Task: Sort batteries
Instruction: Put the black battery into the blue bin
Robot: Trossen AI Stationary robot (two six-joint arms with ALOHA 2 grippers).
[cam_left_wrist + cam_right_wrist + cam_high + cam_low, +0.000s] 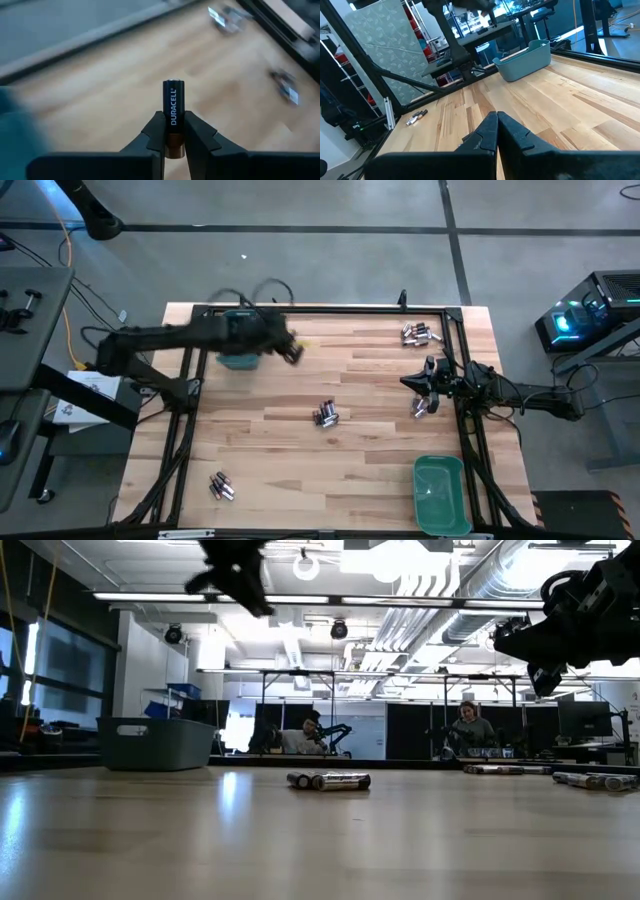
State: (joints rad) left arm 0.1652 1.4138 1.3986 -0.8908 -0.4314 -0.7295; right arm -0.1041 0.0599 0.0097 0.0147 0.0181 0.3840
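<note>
My left gripper [293, 352] hangs above the far left of the table, beside a teal bin [238, 360], shut on a black battery with a copper end [173, 102]. It shows high up in the low view [235, 575]. Loose batteries lie in small clusters at mid-table [326, 415], at the far right [420, 333], at the near left [222, 486] and just below my right gripper [420, 408]. My right gripper [497, 125] waits shut at the table's right side [418, 382], holding nothing. My left gripper pinches the battery between its two fingers, on its long sides near the copper end [173, 142]. The battery lies along the fingers, its black end [173, 85] sticking out ahead of the fingertips. The fingers slant downward. The battery is lifted clear of the table.
A second teal bin [440, 495] stands at the near right corner. A black frame rail [470, 430] runs around the table's edges. Bare wood lies between the battery clusters. In the low view, people sit in the room beyond the table [470, 730].
</note>
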